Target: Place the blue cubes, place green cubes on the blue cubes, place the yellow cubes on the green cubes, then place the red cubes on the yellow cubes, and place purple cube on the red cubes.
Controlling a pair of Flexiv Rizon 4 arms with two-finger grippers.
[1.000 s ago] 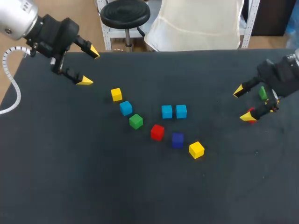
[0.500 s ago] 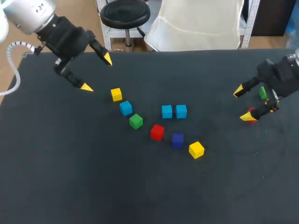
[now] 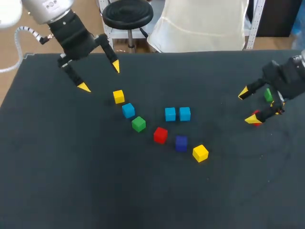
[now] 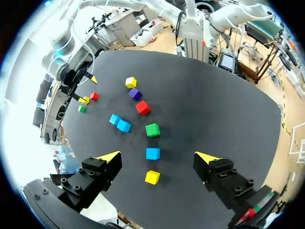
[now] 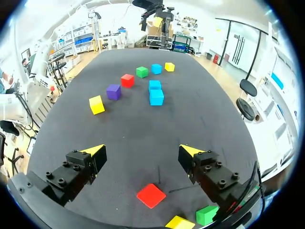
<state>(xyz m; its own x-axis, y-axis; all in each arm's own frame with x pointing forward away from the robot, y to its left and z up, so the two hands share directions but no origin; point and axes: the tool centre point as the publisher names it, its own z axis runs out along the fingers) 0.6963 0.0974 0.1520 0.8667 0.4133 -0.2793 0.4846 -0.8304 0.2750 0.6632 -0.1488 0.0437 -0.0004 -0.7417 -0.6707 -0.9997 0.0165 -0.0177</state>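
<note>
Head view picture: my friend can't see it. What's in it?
Small cubes lie scattered, unstacked, on a black table. The left arm's open jaws hang by a yellow cube; the right arm's open jaws hang near a red cube and a green cube.

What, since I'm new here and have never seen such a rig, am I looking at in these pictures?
This is a robot with two arms at a black table. One picture looks down from above and behind it. Each round picture comes from a camera on one arm's wrist, looking out along its two yellow-tipped fingers.

The left gripper and the right gripper are both open and hold nothing.

Small coloured cubes lie loose in the middle of the table: two blue cubes side by side, a third blue cube, a green cube, a red cube, a purple cube, one yellow cube and another yellow cube.

By the right gripper lie a second red cube, a second green cube and a third yellow cube. Nothing is stacked.
</note>
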